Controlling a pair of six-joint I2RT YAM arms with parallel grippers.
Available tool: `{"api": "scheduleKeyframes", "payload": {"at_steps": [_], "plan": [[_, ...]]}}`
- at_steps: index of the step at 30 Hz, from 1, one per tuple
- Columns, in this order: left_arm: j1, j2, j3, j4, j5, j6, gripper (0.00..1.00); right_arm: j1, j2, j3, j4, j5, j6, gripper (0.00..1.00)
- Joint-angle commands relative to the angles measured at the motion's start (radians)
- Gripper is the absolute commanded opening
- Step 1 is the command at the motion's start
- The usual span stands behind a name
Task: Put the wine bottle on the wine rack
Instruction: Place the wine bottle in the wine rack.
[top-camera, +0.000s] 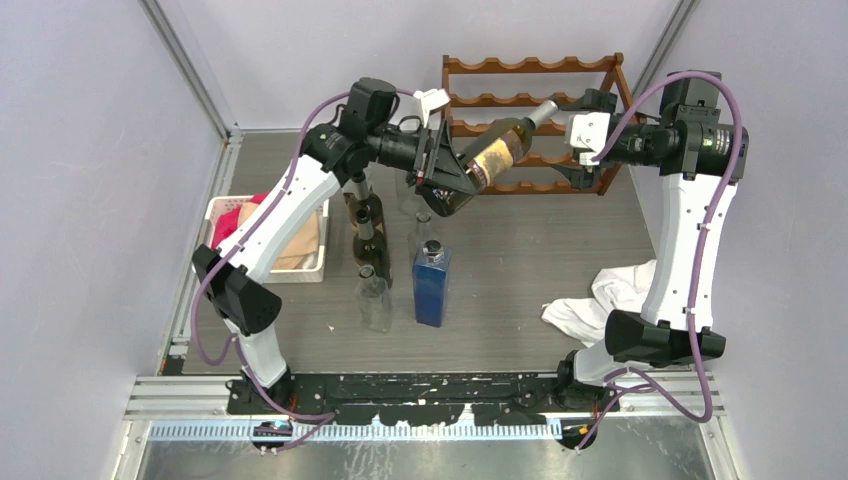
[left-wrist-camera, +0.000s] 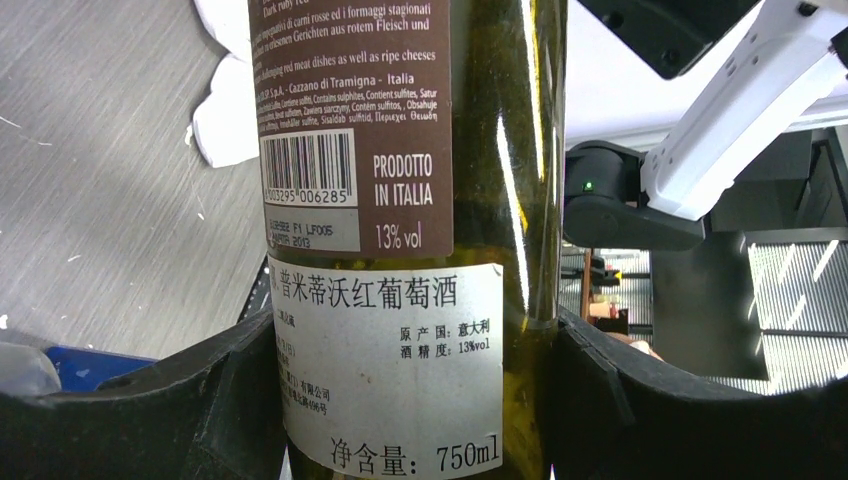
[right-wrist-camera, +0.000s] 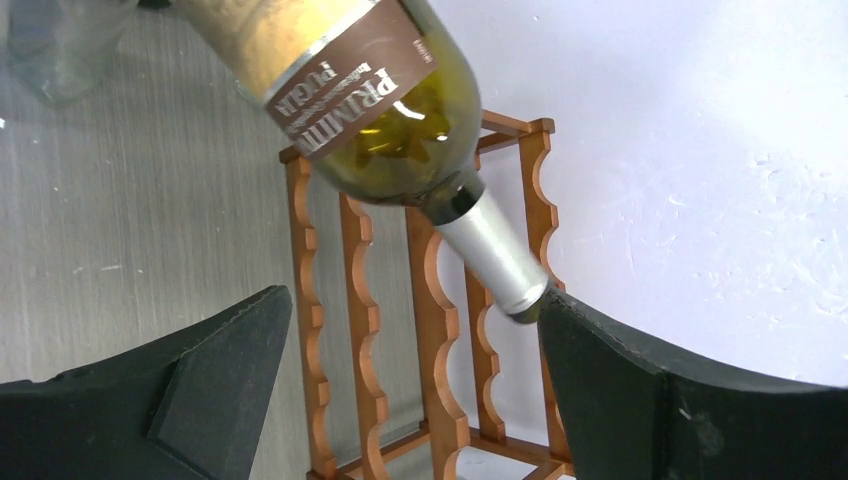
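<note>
A dark green wine bottle with a brown label is held in the air, tilted, with its silver-capped neck pointing at the wine rack. My left gripper is shut on the bottle's lower body. In the left wrist view both black fingers press the bottle by its white back label, the gripper closed around it. My right gripper is open beside the neck. In the right wrist view the gripper is spread wide, the cap close to its right finger, and the reddish-brown rack lies behind.
On the table stand a blue square bottle, a clear bottle and a dark bottle. A white basket with cloths sits at the left. A white cloth lies at the right. The rack stands against the back wall.
</note>
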Motion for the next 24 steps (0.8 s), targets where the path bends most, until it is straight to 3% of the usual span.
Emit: {"api": "scheduleKeyframes", "payload": {"at_steps": [1, 12, 24], "plan": [[-0.028, -0.004, 0.106, 0.016, 0.089, 0.069, 0.00, 0.015, 0.001, -0.001, 0.041, 0.008, -0.103, 0.99], [-0.080, 0.076, 0.226, -0.114, 0.109, 0.152, 0.00, 0.054, 0.013, -0.089, 0.026, 0.199, -0.308, 0.94], [-0.100, 0.120, 0.273, -0.194, 0.134, 0.215, 0.00, 0.099, -0.014, -0.160, 0.003, 0.312, -0.442, 0.78]]}}
